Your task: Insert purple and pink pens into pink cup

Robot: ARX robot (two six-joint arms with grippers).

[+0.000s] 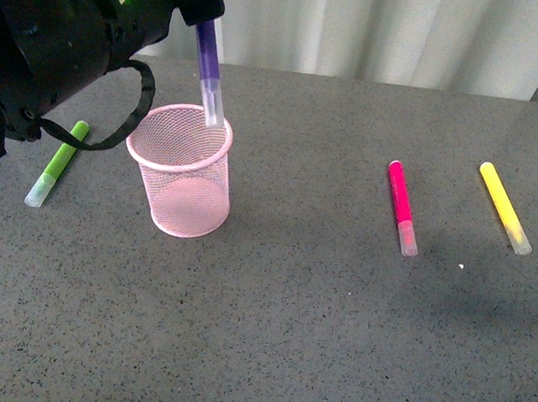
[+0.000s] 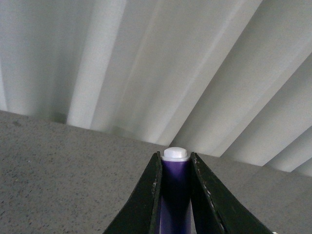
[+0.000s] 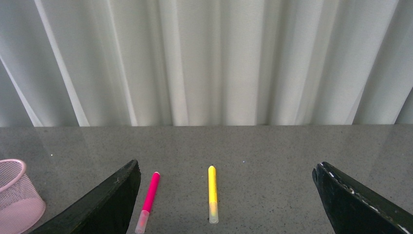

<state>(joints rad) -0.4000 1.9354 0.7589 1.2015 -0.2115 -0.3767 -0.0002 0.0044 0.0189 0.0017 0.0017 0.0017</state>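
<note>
One pen of two in hand: purple pen (image 1: 207, 70) clamped cap-down in left gripper (image 2: 175, 163) at rim of pink cup (image 1: 162, 202), probably needing lowering and release; pink pen (image 1: 401, 204) on desk (image 1: 314, 335), right gripper (image 3: 226, 168) spread empty.

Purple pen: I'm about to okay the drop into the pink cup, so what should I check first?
1. Left gripper shut on purple pen: ok.
2. Pen near upright, clear cap pointing down: ok.
3. Pen tip inside the rim of the pink cup: cannot tell; it shows at the far rim.
4. Cup upright and empty: ok.
5. Pink pen lying free for the next pick: ok.
6. Right gripper open, holding nothing: ok.
</note>
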